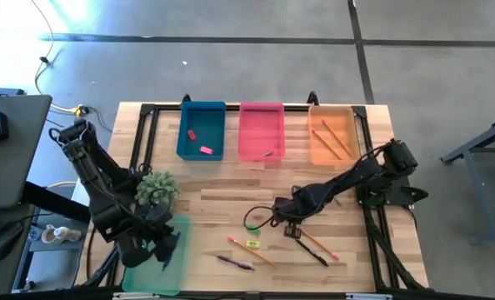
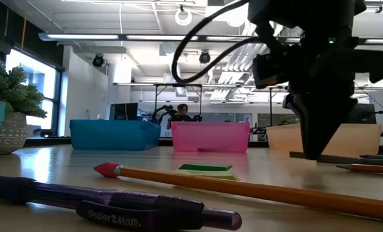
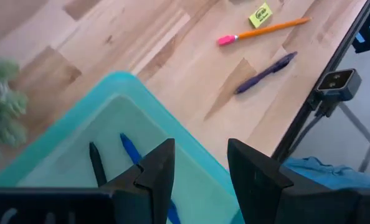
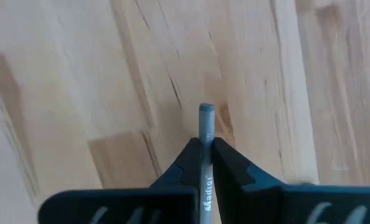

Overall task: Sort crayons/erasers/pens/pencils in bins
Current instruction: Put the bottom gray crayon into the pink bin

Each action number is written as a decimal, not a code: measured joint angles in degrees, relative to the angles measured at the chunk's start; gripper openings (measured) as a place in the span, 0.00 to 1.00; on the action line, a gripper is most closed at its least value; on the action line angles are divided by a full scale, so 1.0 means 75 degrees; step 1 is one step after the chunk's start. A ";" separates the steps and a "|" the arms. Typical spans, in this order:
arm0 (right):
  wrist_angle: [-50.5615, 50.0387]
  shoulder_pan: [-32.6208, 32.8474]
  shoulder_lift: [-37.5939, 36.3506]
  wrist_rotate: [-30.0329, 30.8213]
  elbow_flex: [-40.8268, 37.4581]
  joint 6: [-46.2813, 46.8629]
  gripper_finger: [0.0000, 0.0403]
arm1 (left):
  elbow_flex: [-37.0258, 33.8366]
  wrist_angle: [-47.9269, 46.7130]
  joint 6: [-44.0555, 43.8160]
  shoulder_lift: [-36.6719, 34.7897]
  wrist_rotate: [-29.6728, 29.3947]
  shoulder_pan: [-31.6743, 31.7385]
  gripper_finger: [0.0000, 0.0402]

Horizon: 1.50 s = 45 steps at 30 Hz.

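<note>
My right gripper [image 1: 287, 223] hangs over the middle of the table, shut on a slim grey stick [image 4: 206, 118] with print on it; pen or crayon, I cannot tell. At the near left my left gripper [image 3: 200, 162] stands open above the mint bin [image 1: 157, 268]. A blue pen [image 3: 130, 149] and a black pen [image 3: 96, 163] lie in that bin. Loose on the wood lie a pencil with a pink end [image 1: 249, 250], a purple pen [image 1: 235, 262], a yellow eraser [image 1: 252, 243] and a green eraser [image 1: 252, 223]. My right gripper pinches the grey stick between its two fingers [image 4: 232, 163], which point down from above. The stick runs through the gap, and its flat end [image 4: 206, 111] sticks out past the fingertips. It lies about level. Whether it is clear of the wood I cannot tell.
Along the far edge stand a blue bin [image 1: 202, 131] with pink erasers, a pink bin [image 1: 261, 131] and an orange bin [image 1: 331, 133] with pencils. A potted plant [image 1: 156, 190] stands beside my left arm. Another pencil [image 1: 321, 246] and a black pen [image 1: 310, 250] lie near my right gripper.
</note>
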 joint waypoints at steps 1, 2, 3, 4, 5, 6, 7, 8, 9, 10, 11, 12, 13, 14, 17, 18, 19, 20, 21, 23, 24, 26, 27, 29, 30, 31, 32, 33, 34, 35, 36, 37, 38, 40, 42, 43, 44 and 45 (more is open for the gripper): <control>0.0114 -0.0018 -0.0006 0.0000 0.0000 0.0068 0.01 | 0.0000 0.0000 0.0172 0.0000 0.0000 0.0095 0.34; 0.0270 -0.0049 -0.0006 -0.0001 0.0002 0.0136 0.01 | 0.0000 0.0003 0.0352 0.0000 0.0000 0.0193 0.34; 0.0423 -0.0078 -0.0006 0.0000 0.0009 0.0189 0.01 | 0.0000 0.0006 0.0531 0.0000 -0.0001 0.0297 0.34; 0.0560 -0.0108 -0.0012 0.0000 0.0012 0.0258 0.01 | 0.0000 0.0003 0.0714 0.0000 0.0000 0.0395 0.34; 0.0714 -0.0142 -0.0014 0.0003 0.0012 0.0322 0.01 | 0.0003 0.0004 0.0922 0.0000 0.0003 0.0503 0.34; 0.0883 -0.0178 -0.0014 0.0003 0.0012 0.0333 0.01 | 0.0003 0.0005 0.1149 0.0000 0.0010 0.0617 0.34; 0.1034 -0.0210 -0.0014 0.0003 0.0012 0.0337 0.01 | 0.0003 0.0003 0.1364 0.0000 0.0026 0.0737 0.34; 0.1182 -0.0254 -0.0014 0.0003 0.0017 0.0375 0.01 | 0.0003 0.0006 0.1570 0.0000 0.0030 0.0848 0.34; 0.1349 -0.0301 -0.0014 0.0003 0.0020 0.0440 0.01 | 0.0003 0.0006 0.1768 0.0000 0.0033 0.0959 0.34; 0.1478 -0.0345 -0.0017 0.0003 0.0023 0.0491 0.01 | 0.0003 0.0006 0.1964 0.0000 0.0041 0.1073 0.34; 0.1602 -0.0390 -0.0020 0.0003 0.0023 0.0511 0.01 | 0.0003 0.0003 0.2155 0.0000 0.0038 0.1194 0.34; 0.1745 -0.0435 -0.0023 0.0005 0.0023 0.0511 0.01 | 0.0003 0.0006 0.2335 0.0000 0.0041 0.1311 0.34; 0.1891 -0.0480 -0.0025 0.0005 0.0023 0.0514 0.01 | 0.0003 0.0003 0.2501 0.0000 0.0049 0.1423 0.34; 0.2028 -0.0527 -0.0026 0.0004 0.0023 0.0514 0.01 | 0.0003 0.0006 0.2648 0.0000 0.0050 0.1534 0.34; 0.2439 -0.0681 -0.0026 0.0006 0.0023 0.0514 0.01 | 0.0003 0.0006 0.3079 0.0000 0.0052 0.1868 0.34; 0.2580 -0.0738 -0.0029 0.0006 0.0023 0.0514 0.01 | 0.0003 0.0006 0.3202 0.0000 0.0052 0.1974 0.34; 0.2699 -0.0803 -0.0044 0.0006 0.0025 0.0511 0.01 | 0.0003 0.0006 0.3320 0.0000 0.0052 0.2075 0.34; 0.2761 -0.0863 -0.0085 0.0024 0.0024 0.0507 0.01 | 0.0003 0.0006 0.3439 0.0000 0.0052 0.2171 0.34; 0.2825 -0.0926 -0.0129 0.0079 0.0026 0.0496 0.01 | 0.0003 0.0006 0.3561 0.0000 0.0052 0.2264 0.34; 0.2867 -0.1065 -0.0257 0.0280 0.0035 0.0449 0.01 | 0.0003 0.0006 0.3773 0.0000 0.0052 0.2456 0.34; 0.2875 -0.1144 -0.0338 0.0358 0.0035 0.0373 0.01 | 0.0003 0.0006 0.3864 0.0000 0.0052 0.2551 0.34; 0.2906 -0.1339 -0.0529 0.0434 0.0035 0.0180 0.01 | 0.0003 0.0012 0.4025 0.0000 0.0052 0.2747 0.34; 0.2920 -0.1447 -0.0619 0.0455 0.0038 0.0082 0.01 | 0.0003 0.0016 0.4091 0.0000 0.0052 0.2852 0.34; 0.2912 -0.1700 -0.0802 0.0466 0.0038 -0.0136 0.01 | 0.0003 0.0023 0.4229 0.0000 0.0052 0.3072 0.34; 0.2938 -0.1833 -0.0896 0.0474 0.0038 -0.0253 0.01 | 0.0003 0.0028 0.4277 0.0000 0.0051 0.3183 0.34; 0.2962 -0.1975 -0.0996 0.0488 0.0038 -0.0386 0.01 | 0.0003 0.0041 0.4302 0.0000 0.0050 0.3289 0.34; 0.3017 -0.2130 -0.1095 0.0495 0.0038 -0.0541 0.01 | 0.0003 0.0052 0.4354 0.0000 0.0050 0.3409 0.34; 0.3099 -0.2285 -0.1193 0.0500 0.0038 -0.0696 0.01 | 0.0003 0.0069 0.4440 0.0000 0.0050 0.3530 0.34; 0.3160 -0.2443 -0.1289 0.0503 0.0038 -0.0842 0.01 | 0.0003 0.0095 0.4535 0.0000 0.0049 0.3644 0.34; 0.3221 -0.2611 -0.1381 0.0507 0.0038 -0.0984 0.01 | 0.0003 0.0120 0.4645 0.0000 0.0037 0.3768 0.34; 0.3315 -0.2792 -0.1463 0.0510 0.0038 -0.1128 0.01 | 0.0003 0.0146 0.4732 0.0000 0.0014 0.3898 0.34; 0.3410 -0.2972 -0.1552 0.0510 0.0038 -0.1257 0.01 | 0.0003 0.0181 0.4839 0.0000 -0.0008 0.4035 0.34; 0.3512 -0.3150 -0.1629 0.0516 0.0038 -0.1388 0.01 | 0.0003 0.0197 0.4936 0.0000 -0.0014 0.4185 0.34; 0.3823 -0.3520 -0.1749 0.0516 0.0038 -0.1649 0.01 | 0.0003 0.0226 0.5131 0.0000 -0.0048 0.4492 0.34; 0.4118 -0.3882 -0.1803 0.0513 0.0038 -0.1934 0.01 | 0.0003 0.0268 0.5338 0.0000 -0.0058 0.4821 0.34; 0.4295 -0.4073 -0.1809 0.0470 0.0038 -0.2080 0.01 | 0.0003 0.0323 0.5442 0.0000 -0.0058 0.4975 0.34; 0.4457 -0.4252 -0.1810 0.0423 0.0038 -0.2193 0.01 | 0.0003 0.0394 0.5560 0.0000 -0.0058 0.5134 0.34; 0.4591 -0.4434 -0.1810 0.0364 0.0038 -0.2295 0.01 | 0.0003 0.0476 0.5685 0.0000 -0.0058 0.5294 0.34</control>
